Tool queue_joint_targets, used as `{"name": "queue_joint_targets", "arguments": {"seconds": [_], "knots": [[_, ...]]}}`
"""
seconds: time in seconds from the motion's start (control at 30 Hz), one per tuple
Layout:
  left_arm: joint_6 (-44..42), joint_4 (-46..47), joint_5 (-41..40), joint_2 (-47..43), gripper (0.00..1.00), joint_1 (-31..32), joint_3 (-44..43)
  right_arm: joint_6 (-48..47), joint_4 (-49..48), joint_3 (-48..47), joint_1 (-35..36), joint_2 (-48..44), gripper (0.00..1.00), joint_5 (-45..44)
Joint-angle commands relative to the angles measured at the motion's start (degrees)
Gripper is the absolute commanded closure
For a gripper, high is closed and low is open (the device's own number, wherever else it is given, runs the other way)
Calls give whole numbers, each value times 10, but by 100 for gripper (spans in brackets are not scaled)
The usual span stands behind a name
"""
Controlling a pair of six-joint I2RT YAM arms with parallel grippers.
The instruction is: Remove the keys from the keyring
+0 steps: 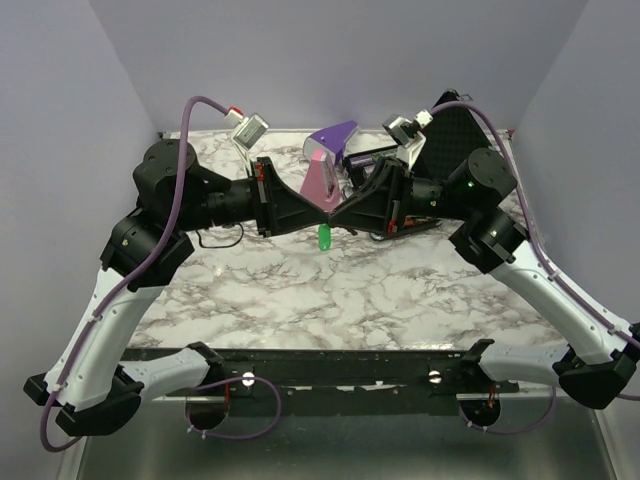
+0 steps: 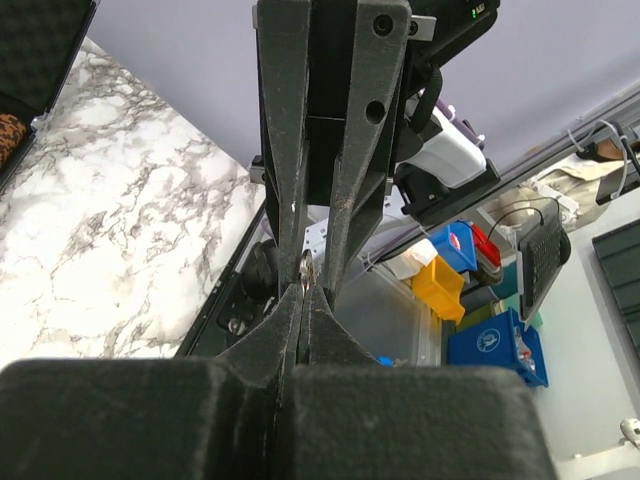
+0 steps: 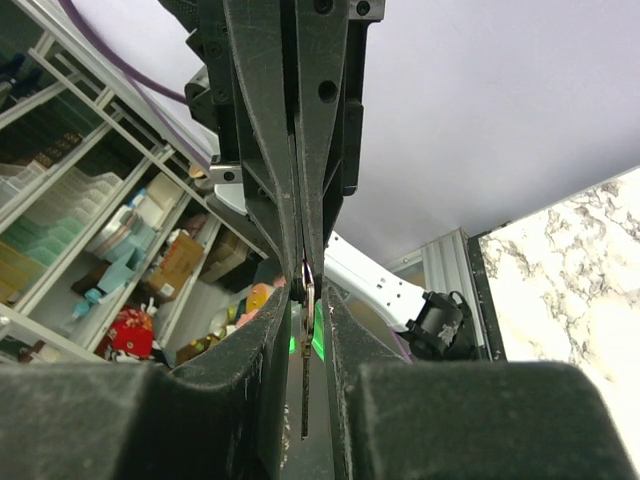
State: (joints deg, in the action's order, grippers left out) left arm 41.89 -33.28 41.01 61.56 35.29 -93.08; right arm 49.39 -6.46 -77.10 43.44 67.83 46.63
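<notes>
Green key dangled under two meeting grippers, above the marble table.
The keyring sat as a silvery speck where the fingertips met, the key hanging just below it. The left gripper was pressed together on it; the right gripper, tip to tip opposite, was still slightly open around thin edge-on metal, seemingly the same ring. A purple-and-pink wedge stood behind.
</notes>
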Motion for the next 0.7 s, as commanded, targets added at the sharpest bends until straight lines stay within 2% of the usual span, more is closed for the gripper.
{"name": "queue_joint_targets", "arguments": {"seconds": [0.0, 0.43, 0.67], "knots": [[-30, -35, 10, 8, 100, 2, -26, -32, 39, -30, 2, 5, 74, 35], [-29, -33, 10, 7, 100, 2, -22, -33, 36, -27, 2, 6, 76, 44], [-23, -19, 15, 7, 100, 2, -15, -33, 26, -25, 2, 6, 81, 43]]}}
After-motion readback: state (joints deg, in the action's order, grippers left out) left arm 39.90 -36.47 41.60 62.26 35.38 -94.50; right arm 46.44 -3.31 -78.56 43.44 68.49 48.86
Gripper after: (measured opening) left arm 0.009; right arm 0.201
